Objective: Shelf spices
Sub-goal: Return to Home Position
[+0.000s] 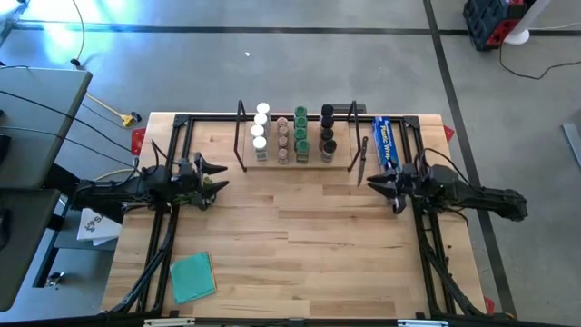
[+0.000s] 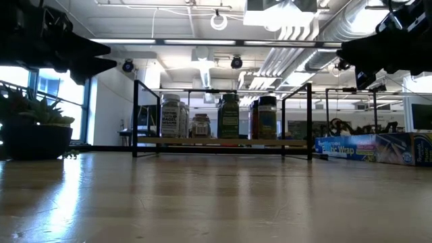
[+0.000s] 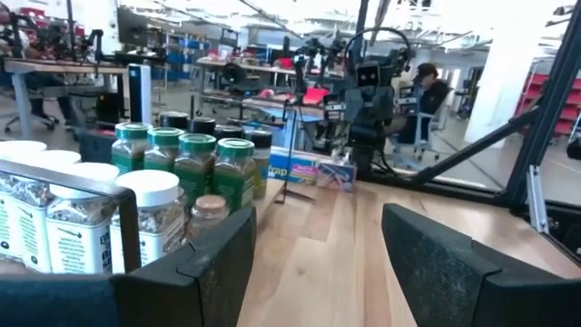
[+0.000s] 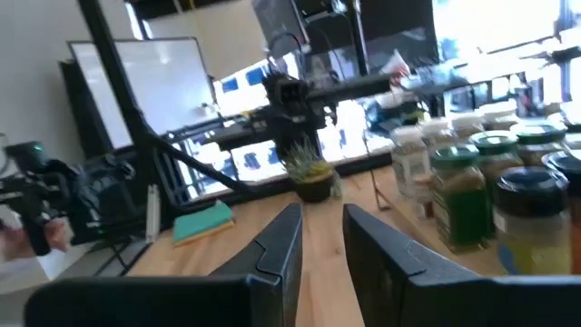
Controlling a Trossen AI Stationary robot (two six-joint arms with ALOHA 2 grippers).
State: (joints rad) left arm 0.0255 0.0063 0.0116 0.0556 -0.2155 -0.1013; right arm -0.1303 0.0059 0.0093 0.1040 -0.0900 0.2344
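Small clear cylindrical spice jars [image 1: 300, 134] are standing in four lid-colour rows on the low light-wood shelf [image 1: 345, 150], upper centre. None is showing loose elsewhere; shelving appears finished. Left gripper [image 1: 216, 174] is hovering spread, empty, mid-left; right gripper [image 1: 381, 184], slightly parted, empty, mid-right.

table [image 1: 300, 218] centre: open | far edge: shelf [image 2: 202, 142], blue box [image 1: 387, 142] block
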